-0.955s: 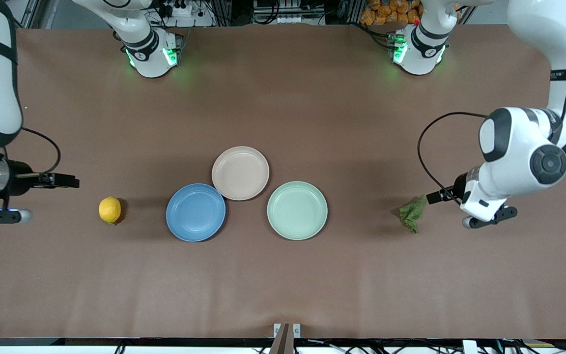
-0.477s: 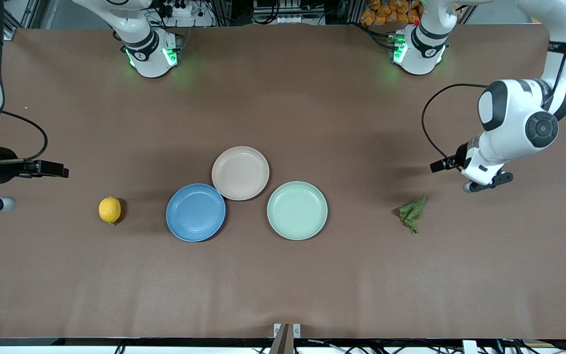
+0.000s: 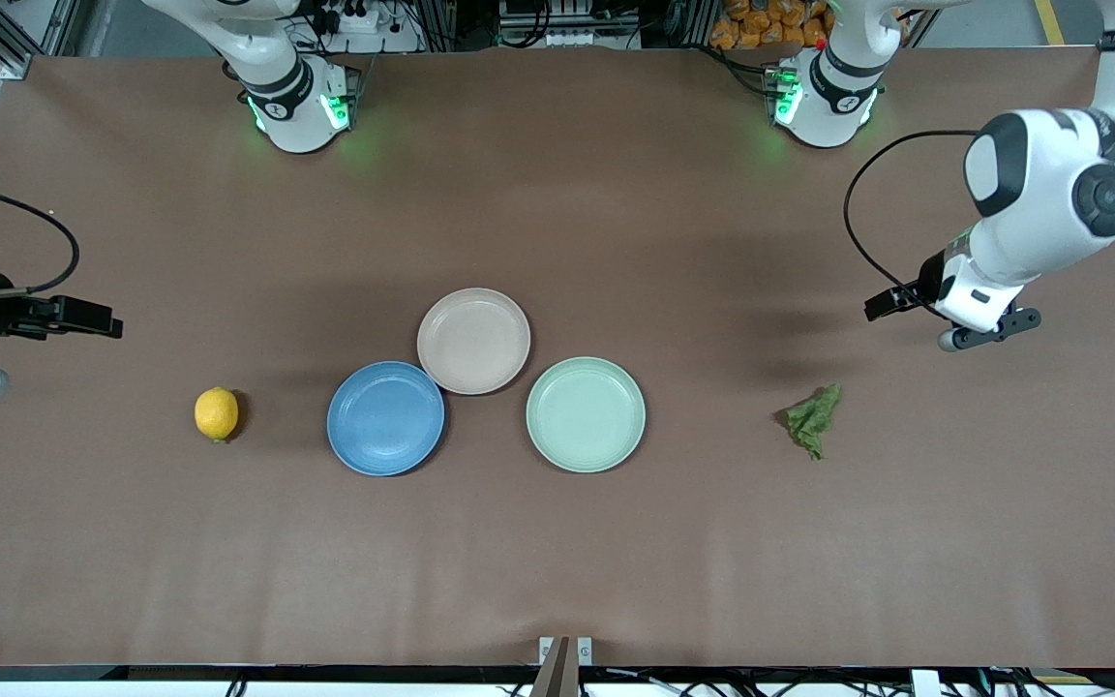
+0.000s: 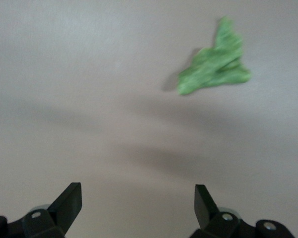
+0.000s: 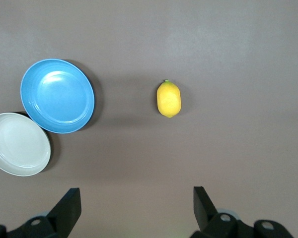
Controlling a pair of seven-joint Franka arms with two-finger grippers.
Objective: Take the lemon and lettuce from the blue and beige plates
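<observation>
The yellow lemon (image 3: 217, 413) lies on the bare table beside the blue plate (image 3: 385, 418), toward the right arm's end. It also shows in the right wrist view (image 5: 169, 98). The green lettuce (image 3: 814, 418) lies on the table toward the left arm's end and shows in the left wrist view (image 4: 214, 67). The blue plate and the beige plate (image 3: 473, 341) are both empty. My left gripper (image 3: 882, 305) is open and empty, raised over bare table beside the lettuce. My right gripper (image 3: 98, 322) is open and empty, over bare table beside the lemon.
An empty mint-green plate (image 3: 586, 414) sits beside the blue and beige plates at mid-table. The blue plate (image 5: 57, 95) and the beige plate (image 5: 17, 144) show in the right wrist view. The arm bases stand along the table's edge farthest from the front camera.
Both grippers have drawn back and up from the lemon and the lettuce, toward the table's ends. The lemon, the lettuce and the plates have not moved.
</observation>
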